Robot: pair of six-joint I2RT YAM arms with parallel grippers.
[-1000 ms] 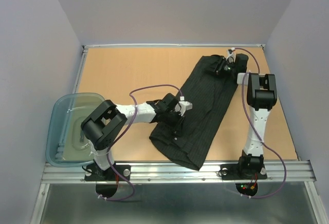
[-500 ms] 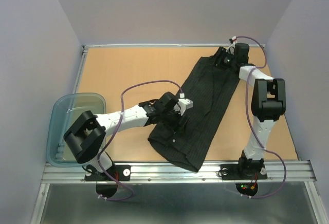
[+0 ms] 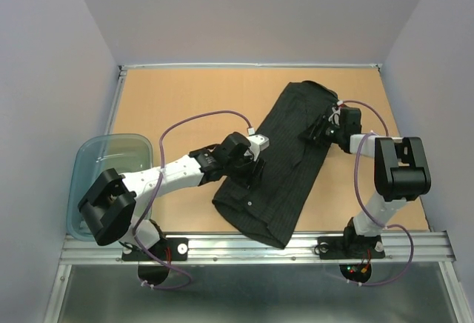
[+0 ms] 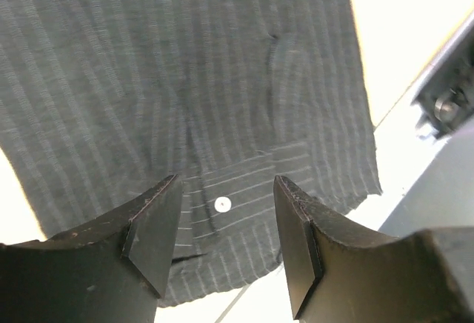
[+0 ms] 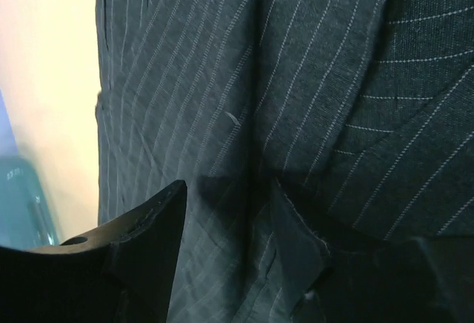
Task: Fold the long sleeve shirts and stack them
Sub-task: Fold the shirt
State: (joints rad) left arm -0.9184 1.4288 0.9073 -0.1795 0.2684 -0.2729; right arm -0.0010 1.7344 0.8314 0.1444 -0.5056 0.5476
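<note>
One long sleeve shirt, black with thin pinstripes, lies folded into a long strip that runs from the far right of the table toward the near edge. My left gripper hovers over its left edge near the hem, open, with nothing between the jaws. In the left wrist view the striped cloth and a white button show below. My right gripper is low over the shirt's upper right part, open. The right wrist view shows folded cloth close under the fingers.
A translucent blue-grey tub stands at the table's left edge, partly behind the left arm's elbow; its corner also shows in the right wrist view. A metal rail runs along the near edge, just beyond the shirt's hem.
My left gripper has opened and lifted slightly off the shirt, its elbow swinging left. My right gripper has come from the shirt's far end down toward its middle right edge.
</note>
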